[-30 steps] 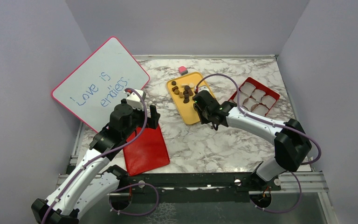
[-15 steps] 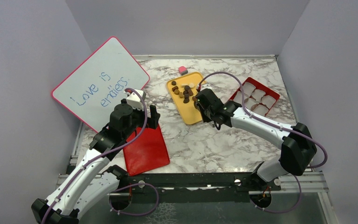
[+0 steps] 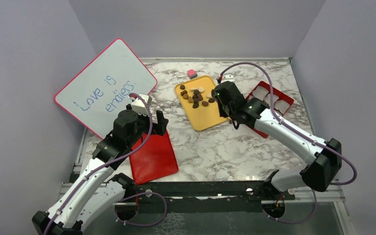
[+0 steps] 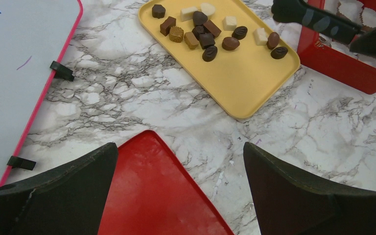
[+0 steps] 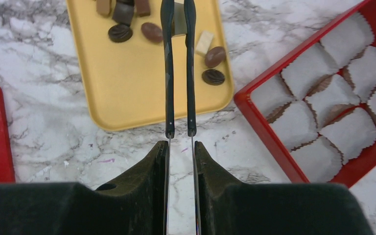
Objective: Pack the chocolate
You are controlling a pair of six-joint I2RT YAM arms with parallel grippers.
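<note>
Reaching across the marble surface, my right gripper has its fingers pressed together on a pair of slim black tongs. Their tips sit at the top of the right wrist view, either side of a pale piece lifted above the yellow tray. I judge the tongs are in use because the pieces are too small for the broad fingers. The tips have pinched that piece.

The chocolates lie loose at the tray's far end, in the upper middle of the left wrist view. They are dark, milk-brown and cream-white, some oval, some blocky, one ribbed.

At the right of the right wrist view the red box sits just beside the tray, its white paper cups showing no chocolate that I can see.

My left gripper, fingers wide apart and holding nothing, hovers above the red lid at the lower left, seemingly parked there for closing the box later.
</note>
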